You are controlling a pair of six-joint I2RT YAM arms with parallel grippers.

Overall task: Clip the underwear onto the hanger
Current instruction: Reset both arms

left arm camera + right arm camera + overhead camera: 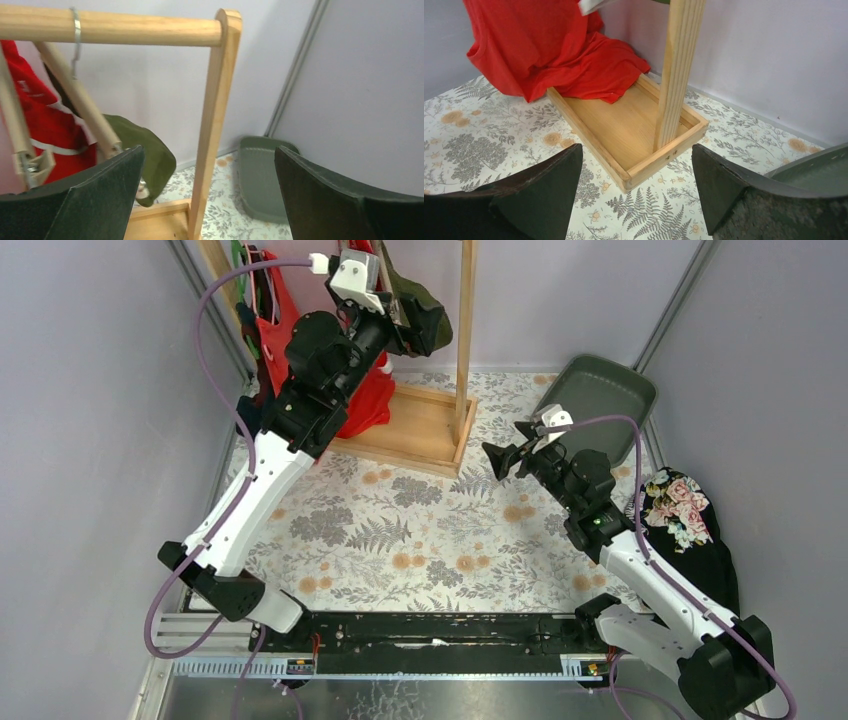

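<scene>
A wooden hanger (82, 107) hangs by its metal hook from the rack's top rod (125, 27). The dark olive underwear (152, 155) dangles at the end of the hanger's right arm, just left of my left gripper's line of sight; from above, the olive underwear (428, 312) sits beside the left gripper (402, 318). Red cloth with white bands and small lettering (50, 125), apparently the red underwear, hangs behind the hanger near a wooden clip (30, 165). The left gripper (208, 150) is open and holds nothing. My right gripper (497, 460) hovers low by the rack base, and the right gripper (636, 147) is open.
The rack's upright post (212, 115) rises from a wooden base tray (624, 125). A large red tank top (539, 50) drapes into that base. A grey-green tray (600, 395) lies at the back right. Black floral cloth (690, 515) lies at the right edge.
</scene>
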